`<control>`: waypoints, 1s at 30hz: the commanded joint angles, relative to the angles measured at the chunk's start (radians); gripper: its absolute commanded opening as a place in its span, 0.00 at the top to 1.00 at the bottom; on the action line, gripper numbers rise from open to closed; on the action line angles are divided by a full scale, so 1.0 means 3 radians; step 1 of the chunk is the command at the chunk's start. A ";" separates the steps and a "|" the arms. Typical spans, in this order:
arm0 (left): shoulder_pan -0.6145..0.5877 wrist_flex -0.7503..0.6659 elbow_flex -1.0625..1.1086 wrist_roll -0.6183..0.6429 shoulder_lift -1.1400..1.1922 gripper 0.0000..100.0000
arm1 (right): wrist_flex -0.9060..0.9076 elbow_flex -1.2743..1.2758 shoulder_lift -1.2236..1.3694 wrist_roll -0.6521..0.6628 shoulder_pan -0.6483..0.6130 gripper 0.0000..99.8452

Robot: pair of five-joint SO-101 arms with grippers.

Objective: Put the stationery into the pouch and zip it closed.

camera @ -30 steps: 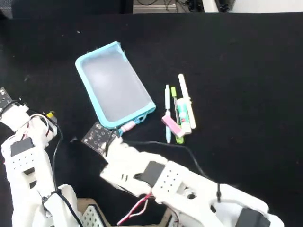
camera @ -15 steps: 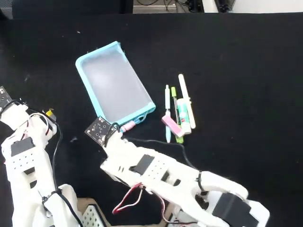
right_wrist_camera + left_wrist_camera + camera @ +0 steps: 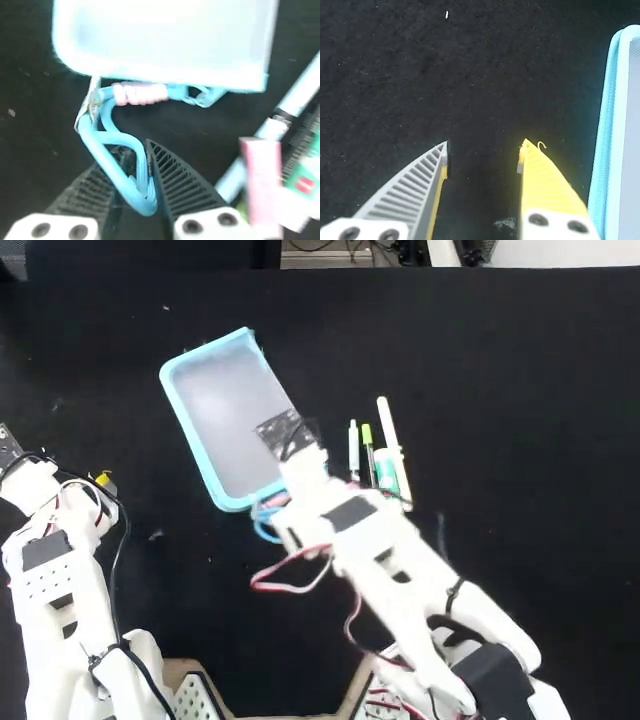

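Two pincers: right pincer (image 3: 136, 152) clamped on the strap loop (image 3: 116, 172), pouch (image 3: 165, 40) straight ahead — left pincer (image 3: 482, 149) apart, beside its rim.

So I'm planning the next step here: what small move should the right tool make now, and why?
Probably a gentle pull on the blue strap along the edge of the pouch to start the zip. The right tool is shut on that strap, which hangs from the pink zip pull, and the pens lie outside the pouch.
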 commanded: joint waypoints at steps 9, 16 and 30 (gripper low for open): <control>-0.0013 -0.0041 -0.0054 0.0020 -0.0026 0.77 | 0.2005 -0.0698 -0.1097 0.1120 0.0875 0.99; -0.0003 -0.0036 -0.0054 0.0015 -0.0026 0.77 | 0.2419 -0.0294 -0.2120 0.1790 0.1483 0.99; -0.0003 -0.0036 -0.0054 0.0015 -0.0026 0.77 | 0.1652 0.0499 -0.1961 0.2209 0.2358 0.86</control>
